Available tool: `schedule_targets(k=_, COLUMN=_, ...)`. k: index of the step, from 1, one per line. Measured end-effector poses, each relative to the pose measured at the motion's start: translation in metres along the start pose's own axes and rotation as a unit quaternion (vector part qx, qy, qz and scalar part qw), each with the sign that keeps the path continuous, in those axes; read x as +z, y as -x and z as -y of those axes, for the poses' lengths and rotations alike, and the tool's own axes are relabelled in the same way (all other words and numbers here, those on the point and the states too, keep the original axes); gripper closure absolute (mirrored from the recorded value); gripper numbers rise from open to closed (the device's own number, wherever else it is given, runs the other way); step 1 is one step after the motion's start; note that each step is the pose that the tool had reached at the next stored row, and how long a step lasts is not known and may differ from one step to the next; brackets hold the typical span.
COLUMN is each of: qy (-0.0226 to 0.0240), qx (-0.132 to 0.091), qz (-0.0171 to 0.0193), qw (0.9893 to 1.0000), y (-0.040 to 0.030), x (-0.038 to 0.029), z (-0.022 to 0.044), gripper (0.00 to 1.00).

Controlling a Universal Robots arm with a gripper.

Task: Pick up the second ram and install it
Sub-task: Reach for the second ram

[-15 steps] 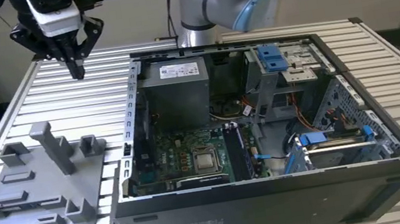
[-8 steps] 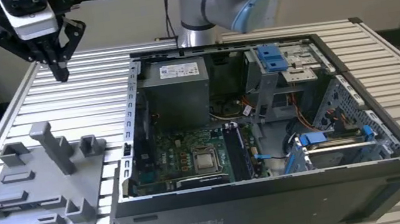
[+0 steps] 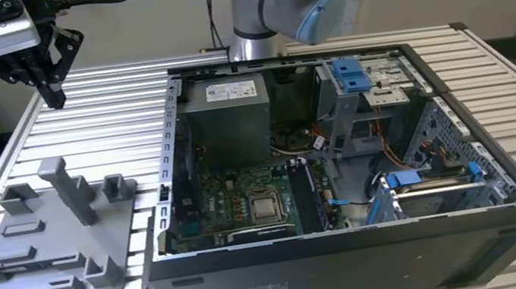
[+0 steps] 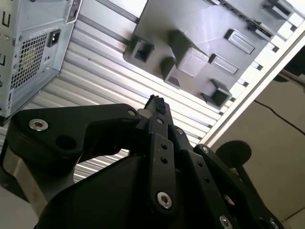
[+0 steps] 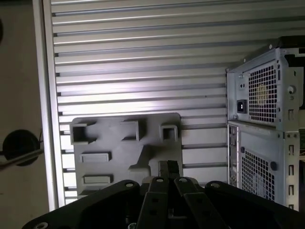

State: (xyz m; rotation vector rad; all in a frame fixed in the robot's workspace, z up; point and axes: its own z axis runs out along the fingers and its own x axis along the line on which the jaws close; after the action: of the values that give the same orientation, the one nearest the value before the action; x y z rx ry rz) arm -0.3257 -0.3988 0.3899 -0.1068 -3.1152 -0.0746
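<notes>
My gripper [image 3: 55,100] hangs high over the table's far corner on the exterior view's left, well above and behind the grey plastic tray [image 3: 49,287]. Its black fingers are shut, tips together, with nothing between them, as both wrist views show [image 4: 155,101] [image 5: 167,167]. The tray [image 4: 200,24] [image 5: 125,153] lies below the fingertips and carries grey blocks and ridges and a thin dark memory stick. The open computer case [image 3: 357,260] lies to the exterior view's right. Dark narrow memory slots [image 3: 308,194] run beside the processor [image 3: 266,207]. I cannot make out the second ram there.
A tall grey post [image 3: 70,188] rises from the tray. The case's perforated back panel [image 5: 259,95] is near the tray. The arm's base [image 3: 263,5] stands behind the case. Slatted aluminium table [image 3: 100,114] runs to an edge [image 5: 45,95] close to the gripper.
</notes>
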Motion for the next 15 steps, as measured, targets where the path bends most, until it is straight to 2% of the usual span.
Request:
schedule_targets(k=9, qy=-0.0001, qx=-0.002, qz=-0.0001, qw=1.0000, y=-0.0367, x=0.0014, z=0.0026, gripper=0.89)
schedule_targets(k=15, qy=-0.0001, qx=-0.004, qz=0.0002, qw=1.0000, y=-0.0573, x=0.0025, z=0.0040, gripper=0.89)
